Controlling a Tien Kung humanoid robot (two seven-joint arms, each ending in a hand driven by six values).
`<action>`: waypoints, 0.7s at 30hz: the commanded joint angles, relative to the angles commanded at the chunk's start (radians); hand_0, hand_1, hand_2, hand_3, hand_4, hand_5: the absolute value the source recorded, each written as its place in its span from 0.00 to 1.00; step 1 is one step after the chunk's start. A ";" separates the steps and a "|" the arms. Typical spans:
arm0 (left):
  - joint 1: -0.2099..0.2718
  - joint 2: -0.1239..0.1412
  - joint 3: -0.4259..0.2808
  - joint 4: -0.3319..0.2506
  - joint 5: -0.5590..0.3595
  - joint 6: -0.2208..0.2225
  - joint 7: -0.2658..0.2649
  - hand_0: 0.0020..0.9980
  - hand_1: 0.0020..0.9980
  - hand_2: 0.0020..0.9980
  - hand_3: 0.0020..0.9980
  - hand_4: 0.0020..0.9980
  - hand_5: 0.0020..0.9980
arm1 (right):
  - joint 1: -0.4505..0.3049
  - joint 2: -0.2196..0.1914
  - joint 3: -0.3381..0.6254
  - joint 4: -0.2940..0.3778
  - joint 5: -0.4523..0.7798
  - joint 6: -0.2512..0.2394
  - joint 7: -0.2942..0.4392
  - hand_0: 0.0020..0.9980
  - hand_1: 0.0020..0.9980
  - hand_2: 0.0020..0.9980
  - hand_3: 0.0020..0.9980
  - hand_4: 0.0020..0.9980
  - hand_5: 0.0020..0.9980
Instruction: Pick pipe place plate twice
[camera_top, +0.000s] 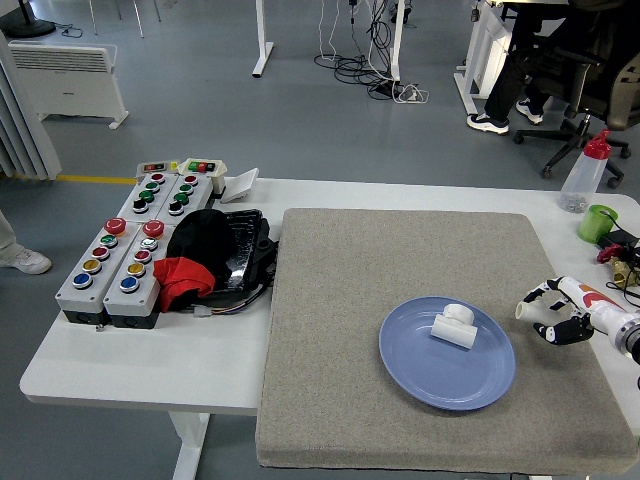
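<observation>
The blue plate sits in the lower right of the frame, on the grey mat that covers most of the white desk. One white pipe piece already lies in the plate's upper right part. Just past the plate's right rim, the right hand comes in from the right edge, its fingers curled around a second white pipe, held above the mat near the mat's right edge.

The mat's upper and left parts are bare, leaving wide open room between the plate and the clutter at left. There, two grey button boxes stand by the desk's left edge, with a black and red cloth beside them. At the far right edge stand a clear bottle with a red cap and a green cup. No writing is readable.
</observation>
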 joint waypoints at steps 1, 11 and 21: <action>0.000 0.000 0.001 0.000 -0.002 0.001 -0.001 0.58 0.58 0.58 0.49 0.41 1.00 | -0.004 -0.005 0.010 0.019 -0.006 -0.002 -0.001 0.24 0.41 0.54 0.57 0.40 0.08; 0.000 -0.001 -0.001 0.001 0.003 -0.001 -0.002 0.58 0.58 0.59 0.49 0.41 1.00 | -0.036 -0.062 0.012 0.243 0.004 -0.011 -0.015 0.24 0.41 0.54 0.57 0.39 0.09; 0.003 -0.001 -0.006 0.000 0.011 -0.001 0.000 0.58 0.58 0.59 0.49 0.41 1.00 | -0.047 -0.096 -0.127 0.538 0.010 0.002 -0.017 0.27 0.42 0.54 0.57 0.39 0.09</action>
